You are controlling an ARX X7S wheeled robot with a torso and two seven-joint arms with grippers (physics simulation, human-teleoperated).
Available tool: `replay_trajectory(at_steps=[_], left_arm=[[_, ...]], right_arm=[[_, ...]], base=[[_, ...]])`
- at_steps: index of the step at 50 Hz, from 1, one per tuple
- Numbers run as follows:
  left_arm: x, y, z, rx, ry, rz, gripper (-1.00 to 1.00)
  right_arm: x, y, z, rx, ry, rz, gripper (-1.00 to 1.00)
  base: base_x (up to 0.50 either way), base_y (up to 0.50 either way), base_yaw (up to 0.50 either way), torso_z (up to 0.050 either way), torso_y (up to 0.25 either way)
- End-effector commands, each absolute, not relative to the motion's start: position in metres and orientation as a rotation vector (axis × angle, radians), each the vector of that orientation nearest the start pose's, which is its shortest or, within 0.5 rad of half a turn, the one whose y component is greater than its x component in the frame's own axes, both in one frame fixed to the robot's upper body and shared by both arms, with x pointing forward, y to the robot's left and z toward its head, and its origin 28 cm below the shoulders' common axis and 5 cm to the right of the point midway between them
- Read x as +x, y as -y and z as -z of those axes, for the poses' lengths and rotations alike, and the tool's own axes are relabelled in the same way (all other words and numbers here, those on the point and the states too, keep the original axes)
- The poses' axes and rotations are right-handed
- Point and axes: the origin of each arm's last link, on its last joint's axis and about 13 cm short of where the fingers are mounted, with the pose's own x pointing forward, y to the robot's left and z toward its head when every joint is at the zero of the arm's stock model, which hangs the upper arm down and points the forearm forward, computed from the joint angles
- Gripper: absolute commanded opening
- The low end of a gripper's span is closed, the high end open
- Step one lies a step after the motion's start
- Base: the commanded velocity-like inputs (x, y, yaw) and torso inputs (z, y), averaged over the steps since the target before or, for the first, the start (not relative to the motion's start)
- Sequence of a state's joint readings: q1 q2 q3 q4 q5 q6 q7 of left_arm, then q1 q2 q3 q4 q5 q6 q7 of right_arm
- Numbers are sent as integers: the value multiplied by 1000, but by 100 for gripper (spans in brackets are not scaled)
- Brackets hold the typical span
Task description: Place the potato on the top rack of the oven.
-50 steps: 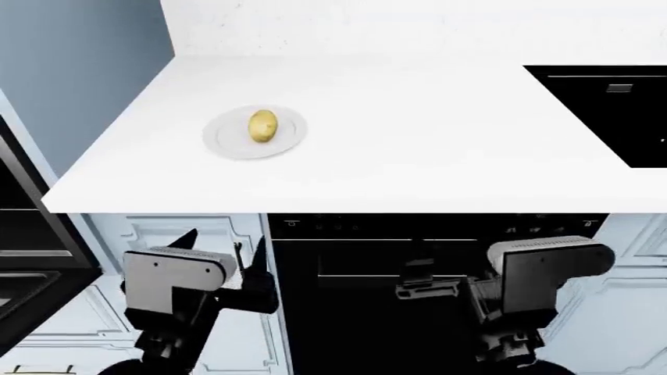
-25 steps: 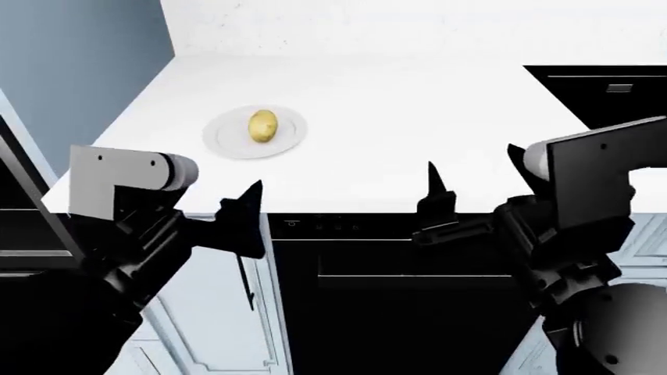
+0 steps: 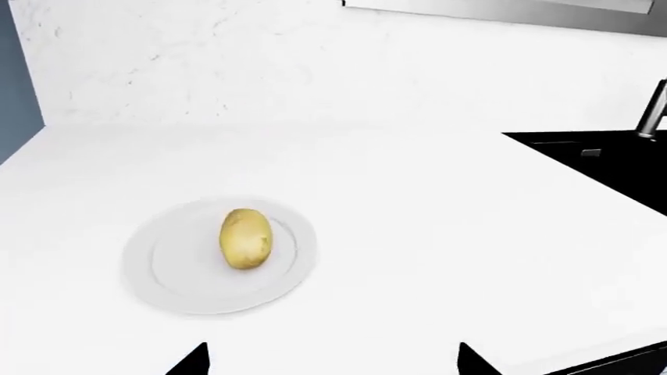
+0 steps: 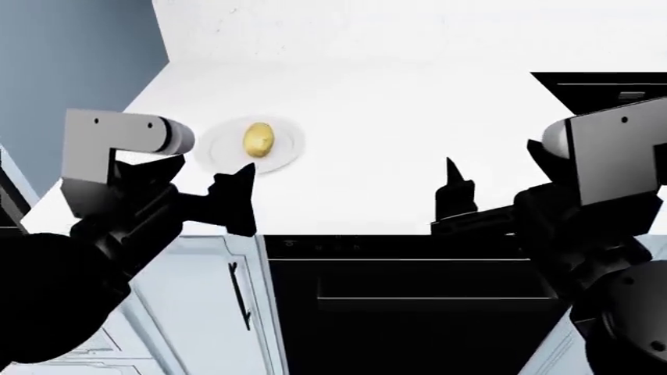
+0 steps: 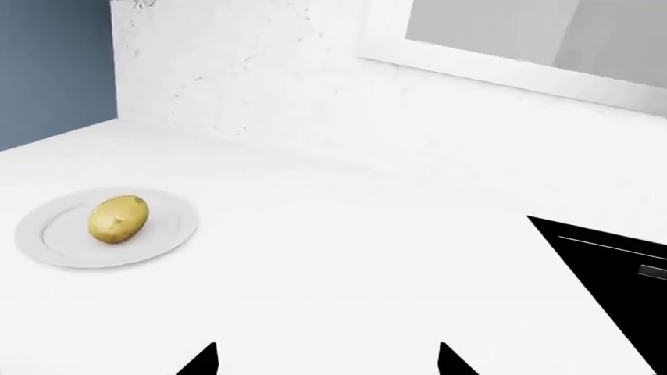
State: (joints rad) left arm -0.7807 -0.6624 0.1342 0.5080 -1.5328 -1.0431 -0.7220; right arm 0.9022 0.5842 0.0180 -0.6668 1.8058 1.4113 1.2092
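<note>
Setting: white table (image 4: 417, 156) under a white speckled back wall, with a blue-grey wall at the robot's left.
Left hand (image 4: 237, 199): raised at the table's near edge, fingers parted with nothing between them; in the left wrist view only two dark fingertips (image 3: 193, 361) show, well apart, over bare table.
Right hand (image 4: 454, 205): raised at the near edge too, well apart from the left hand; its two dark fingertips (image 5: 203, 361) stand apart and hold nothing.
Potato (image 4: 258, 139): just beyond the left hand, slightly to its inner side, and not touched by it; it lies on its side in the middle of the plate. From the right hand it sits farther off, ahead and toward the robot's left.
Plate (image 4: 287, 150): round, white, flat on the table, beneath the potato; the left arm covers part of its near-left rim in the head view.
Cooktop (image 4: 604, 90): flat black panel set in the table, ahead of the right hand on its outer side.
Oven (image 4: 407, 312): black front below the table's edge, beneath and between both hands; door shut, thin bar handle (image 4: 427, 298) across it, small marks above.
Top rack: not visible behind the shut door.
</note>
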Motion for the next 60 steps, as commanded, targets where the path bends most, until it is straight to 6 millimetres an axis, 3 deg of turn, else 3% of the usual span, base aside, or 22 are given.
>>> replay_trajectory(at_steps=[1,29,35,47,60], left_arm=[[232,-240,-246,-73,-155,306,100],[225,-233,-251,-59,-182,311,100],[222,-231,-251,-18,-208,291,100],[209,-223,-253,-14,-257,267,100],[219,-223,-243,-94,-322,187,100]], right_arm=[[189,126,-269,-156,-70,-112,100],[184,130,-266,-167,-63,-91,100],[178,133,-273,-139,-11,-86,100],[172,136,-269,-138,-1,-96,100],[183,137,-259,-116,-25,-119,100]], base=[[500,0,0,0,0],[496,1,0,0,1],[0,0,0,0,2],[0,0,0,0,0],[0,0,0,0,0]])
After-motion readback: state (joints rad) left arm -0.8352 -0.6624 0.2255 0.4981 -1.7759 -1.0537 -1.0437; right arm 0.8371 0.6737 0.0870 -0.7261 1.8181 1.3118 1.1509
